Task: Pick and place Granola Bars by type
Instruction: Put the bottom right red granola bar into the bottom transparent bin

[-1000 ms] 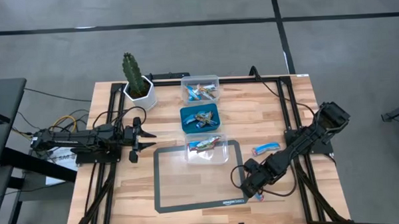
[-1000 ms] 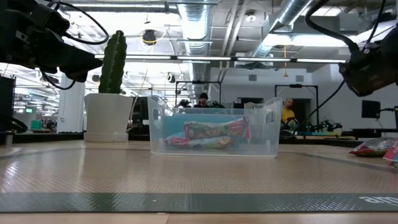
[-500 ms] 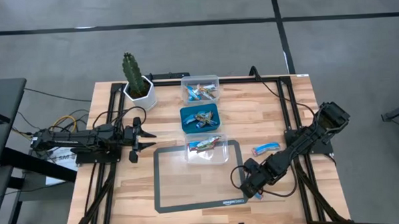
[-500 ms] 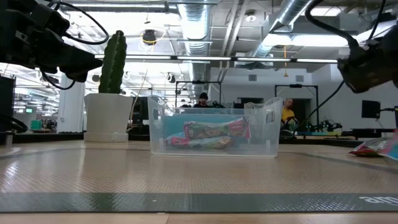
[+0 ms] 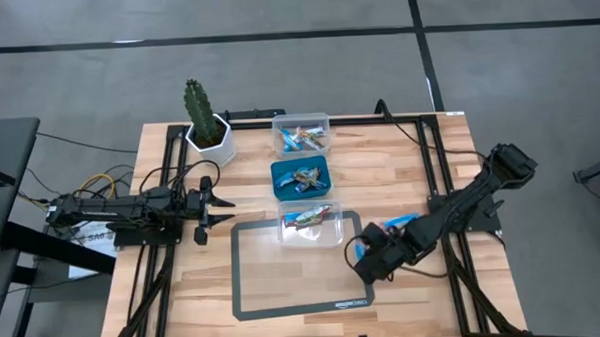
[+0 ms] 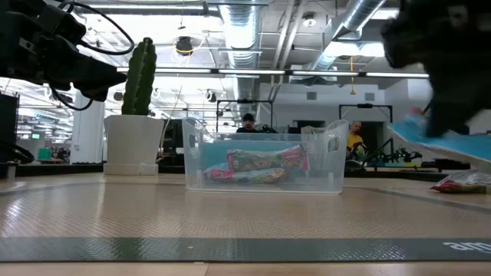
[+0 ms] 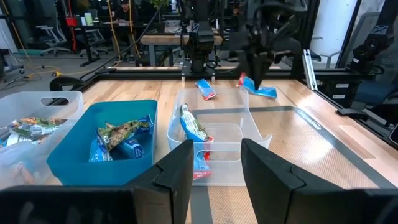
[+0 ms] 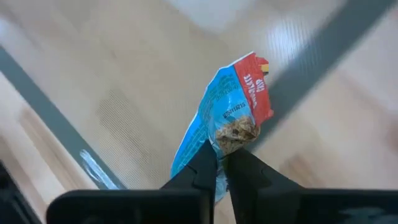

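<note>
My right gripper (image 5: pixel 367 258) hangs over the mat's right part, just near of the nearest clear container (image 5: pixel 313 225), and is shut on a blue granola bar (image 8: pixel 231 117) with a red end. The left wrist view shows that bar (image 7: pixel 257 88) below the right gripper. Another blue bar (image 5: pixel 402 222) lies flat on the table beside the right arm. More bars lie in the nearest clear container, the teal container (image 5: pixel 300 176) and the far clear container (image 5: pixel 302 134). My left gripper (image 7: pixel 214 177) waits open at the table's left side. My right gripper pinches the blue bar between its two fingertips (image 8: pixel 207 157), about at the wrapper's middle (image 8: pixel 231 134), coming from above. The red end (image 8: pixel 256 84) sticks out past the fingers. The bar (image 6: pixel 439 142) is lifted clear of the table and hangs tilted below the gripper.
A cactus in a white pot (image 5: pixel 209 130) stands at the far left. The dark-framed mat (image 5: pixel 252 280) covers the near middle. Black frame rails (image 5: pixel 435 164) run along the table's sides. Cables (image 5: pixel 95 186) lie by the left arm.
My right gripper has risen from the table near the mat's near right corner and moved toward the far edge and slightly left, toward the nearest clear container. The blue bar came up with it, lifted clear of the table.
</note>
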Available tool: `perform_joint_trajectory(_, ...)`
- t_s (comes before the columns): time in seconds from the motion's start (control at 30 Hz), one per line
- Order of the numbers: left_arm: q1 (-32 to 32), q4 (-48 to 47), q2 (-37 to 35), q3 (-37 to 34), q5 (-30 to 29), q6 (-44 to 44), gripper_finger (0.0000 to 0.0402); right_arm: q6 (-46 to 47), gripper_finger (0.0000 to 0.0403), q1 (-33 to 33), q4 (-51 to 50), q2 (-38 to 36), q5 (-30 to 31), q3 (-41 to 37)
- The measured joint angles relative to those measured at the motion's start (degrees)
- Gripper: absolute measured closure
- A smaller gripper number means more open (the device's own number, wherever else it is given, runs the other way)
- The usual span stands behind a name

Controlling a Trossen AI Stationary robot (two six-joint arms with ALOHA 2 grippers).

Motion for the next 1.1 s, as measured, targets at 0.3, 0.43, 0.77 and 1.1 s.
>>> perform_joint_trajectory(0.3, 0.0, 0.0, 0.0, 0.0, 0.0, 0.0, 0.0273, -18.2, 0.0393, -7.5, 9.4, -4.2, 4.4, 0.0)
perform_joint_trajectory(0.43, 0.0, 0.0, 0.0, 0.0, 0.0, 0.3, 0.0273, -27.4, 0.0391, -12.3, 14.0, -4.3, 4.3, 0.0)
perform_joint_trajectory(0.77, 0.0, 0.0, 0.0, 0.0, 0.0, 0.1, 0.0273, -46.9, 0.0393, -23.4, 17.2, -3.9, 4.2, 3.5)
perform_joint_trajectory(1.1, 0.0, 0.0, 0.0, 0.0, 0.0, 0.0, 0.0273, -55.6, 0.0392, -26.8, 17.1, -2.7, 3.7, 5.5)
